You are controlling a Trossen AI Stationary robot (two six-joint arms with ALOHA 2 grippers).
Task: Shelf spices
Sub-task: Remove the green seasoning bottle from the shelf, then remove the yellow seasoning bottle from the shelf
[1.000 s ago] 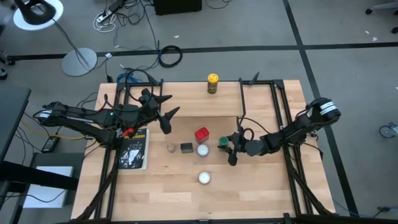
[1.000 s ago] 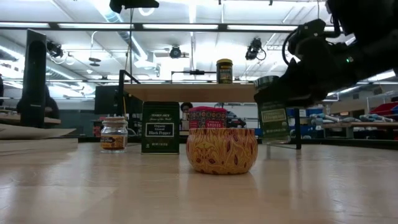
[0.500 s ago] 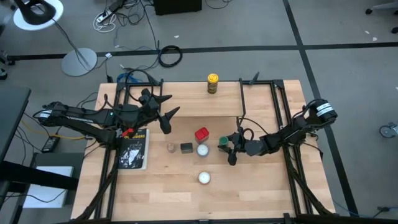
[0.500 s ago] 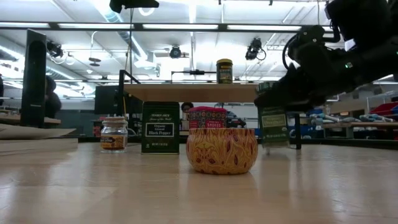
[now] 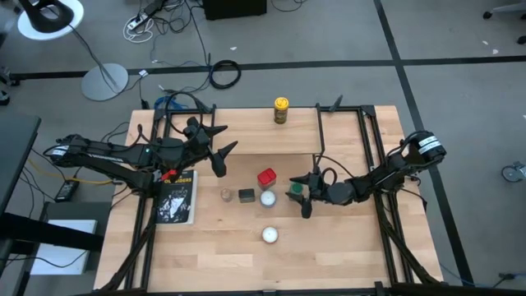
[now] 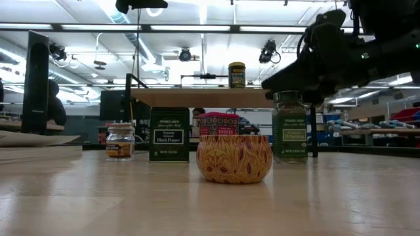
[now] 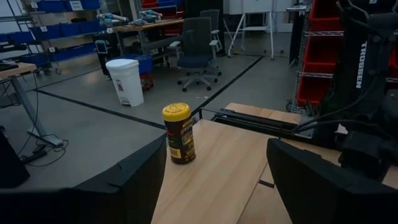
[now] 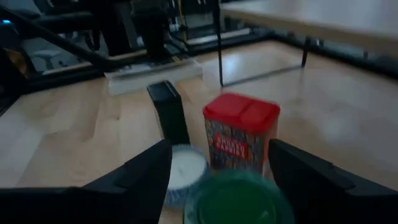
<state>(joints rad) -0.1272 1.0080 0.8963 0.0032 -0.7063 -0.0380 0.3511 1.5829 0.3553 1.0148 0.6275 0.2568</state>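
High view, count: I see five spice containers: a yellow-lidded jar (image 5: 281,109) at the far edge of the table (image 5: 345,255), and a tan jar (image 5: 226,195), dark tin (image 5: 246,195), red box (image 5: 266,178) and green-lidded jar (image 5: 294,189) in a loose row mid-table. Two white round objects (image 5: 268,198) sit near them, one just beside the red box, the other closer to the near edge.
High view, arms: my right gripper (image 5: 306,194) is at the green-lidded jar; my left gripper (image 5: 222,148) waits well apart, over the table's left part, beside a book (image 5: 177,198).
Low view, shelf: the shelf (image 6: 200,97) carries one item, the yellow-lidded jar; the other four stand on the table below and in front, with a patterned bowl (image 6: 233,158) nearest the camera.
Low view, green-lidded jar: upright on the table, right arm just above its lid.
Left wrist view: fingers (image 7: 323,186) spread wide, empty; the yellow-lidded jar stands ahead.
Right wrist view: fingers (image 8: 140,177) wide either side of the green lid, not gripping; red box, dark tin and one white object lie beyond.
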